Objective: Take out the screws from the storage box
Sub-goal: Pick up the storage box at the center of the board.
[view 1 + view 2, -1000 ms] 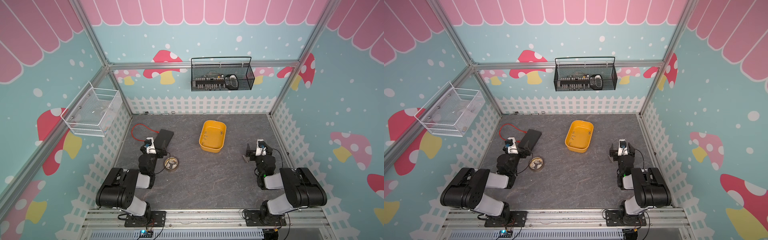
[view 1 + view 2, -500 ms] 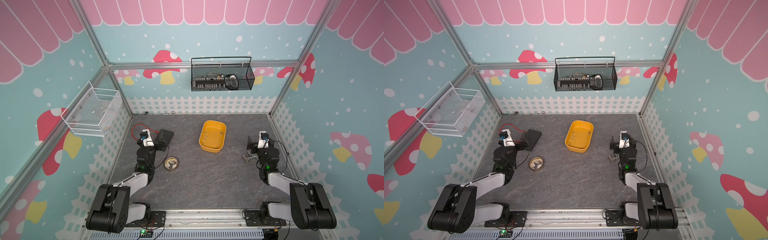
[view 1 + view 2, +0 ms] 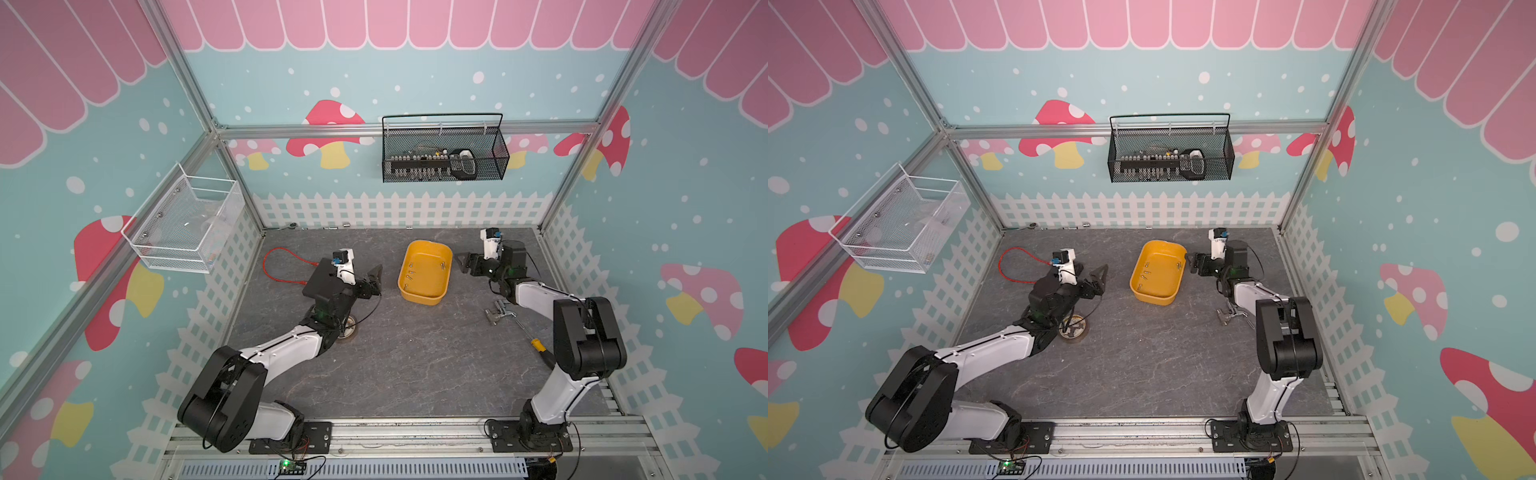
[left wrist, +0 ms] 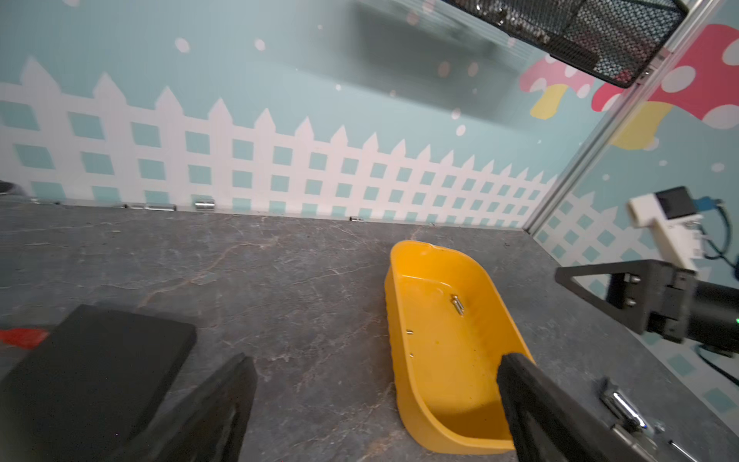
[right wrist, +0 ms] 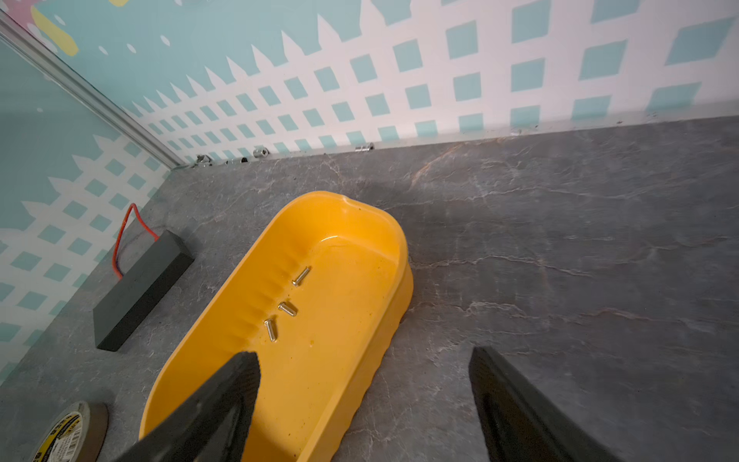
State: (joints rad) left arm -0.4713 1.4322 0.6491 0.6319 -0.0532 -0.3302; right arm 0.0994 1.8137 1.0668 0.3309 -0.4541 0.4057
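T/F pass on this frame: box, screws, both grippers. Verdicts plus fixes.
1. The screws lie inside the storage box. True.
2. The right gripper holds a screw. False: its jaws stand open and empty, close by the box.
3. The storage box hangs on the back wall. False: it stands on the table, between the two grippers.
4. The left gripper is open. True.
5. A tape roll lies on the table. True.
6. The storage box lies upside down. False: it stands open side up.

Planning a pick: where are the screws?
In both top views the screws lie inside the storage box, toward the table's back, between the left gripper and right gripper.
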